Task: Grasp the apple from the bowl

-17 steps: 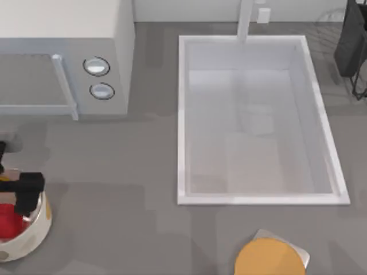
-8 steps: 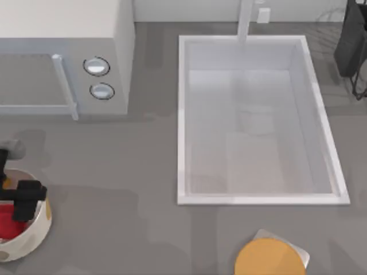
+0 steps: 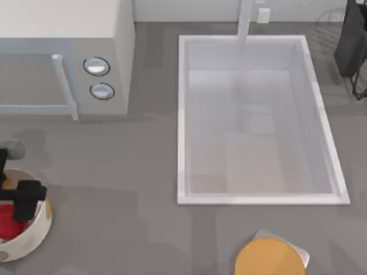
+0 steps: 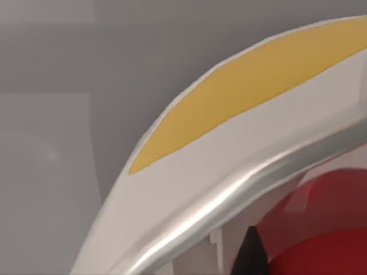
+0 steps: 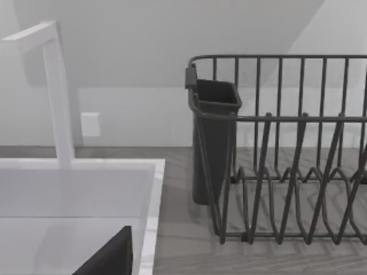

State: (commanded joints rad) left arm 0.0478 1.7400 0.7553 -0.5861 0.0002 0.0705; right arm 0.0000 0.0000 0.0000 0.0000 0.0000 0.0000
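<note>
Bowl: round glossy cream-white bowl (image 3: 35, 230) with orange-yellow spots on its outside sits upright at the far left edge of the grey countertop (image 3: 120, 172), below the microwave; the left wrist view shows its shiny rim and one yellow patch (image 4: 246, 91) up close.
Apple: small smooth bright-red apple (image 3: 8, 220) lies inside the bowl, partly under the gripper; it is rounded, with no clear long axis or pointing direction visible.
Left gripper: black two-finger gripper (image 3: 24, 200) of the left AgileX arm is over the bowl's upper rim, just above the apple; a dark fingertip (image 4: 252, 255) shows inside the bowl beside the red fruit, but whether the fingers are apart or closed on it cannot be told.
Microwave: pale grey box microwave (image 3: 63, 51) with two round dials stands at the upper left, well apart from the bowl.
Sink: white rectangular sink basin (image 3: 186, 143) with a white tap (image 5: 57, 97) occupies the middle.
Disc: orange round disc (image 3: 268, 259) on a grey base sits near the bottom edge, right of centre.
Rack: dark wire dish rack (image 5: 287, 160) with a black cutlery cup stands at the upper right.
Right arm: parked near the sink's right side, looking at the rack.
</note>
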